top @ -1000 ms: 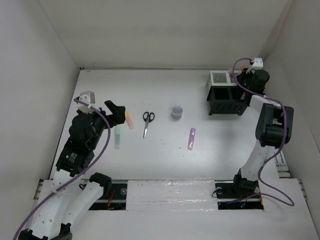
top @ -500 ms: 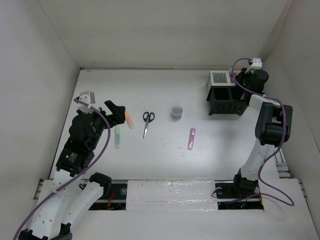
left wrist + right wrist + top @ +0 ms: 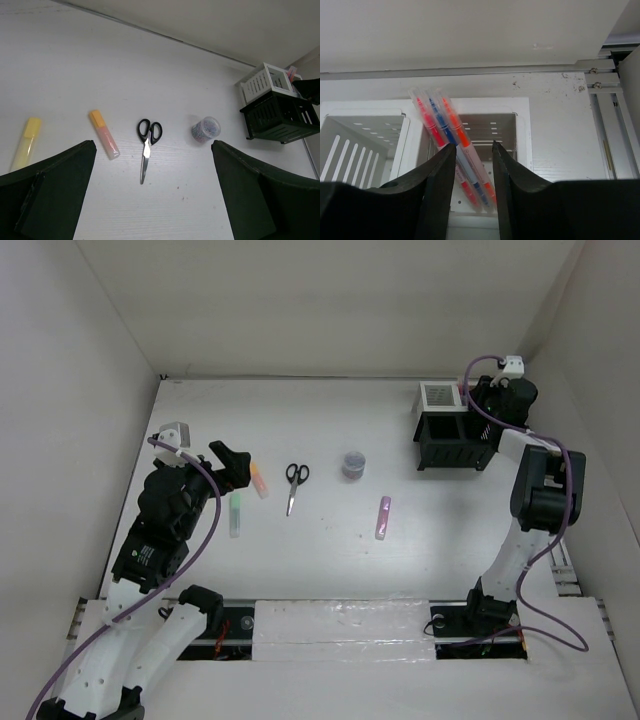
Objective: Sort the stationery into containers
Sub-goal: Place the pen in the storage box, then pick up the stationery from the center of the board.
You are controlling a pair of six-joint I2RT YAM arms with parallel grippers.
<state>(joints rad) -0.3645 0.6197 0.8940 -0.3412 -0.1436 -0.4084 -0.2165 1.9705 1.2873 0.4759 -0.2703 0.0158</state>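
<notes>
**Right gripper lets go of three pens over the organiser**

The right gripper [image 3: 474, 147] has just eased its jaws from nearly together to a narrow gap. The three pens [image 3: 451, 131], red, blue and orange, stand between them, leaning left with their lower ends down in a white-rimmed compartment [image 3: 522, 107] of the containers at the table's far right. I judge this a release: the pens are delivered, and the arm next needs to lift clear without dragging them out.

From above, nothing else has moved. The left gripper [image 3: 232, 462] hangs with its jaws fully apart, holding nothing, beside the orange highlighter [image 3: 259, 480] and green highlighter [image 3: 236, 512]. The scissors [image 3: 294, 485], a small round tub [image 3: 353, 463] of what look like clips, and the purple highlighter [image 3: 383, 517] lie unsorted on the table [image 3: 330, 420], well apart from the black mesh organiser [image 3: 455, 440].

No brand or label is readable; the pen barrels show faint print, too small to make out.
</notes>
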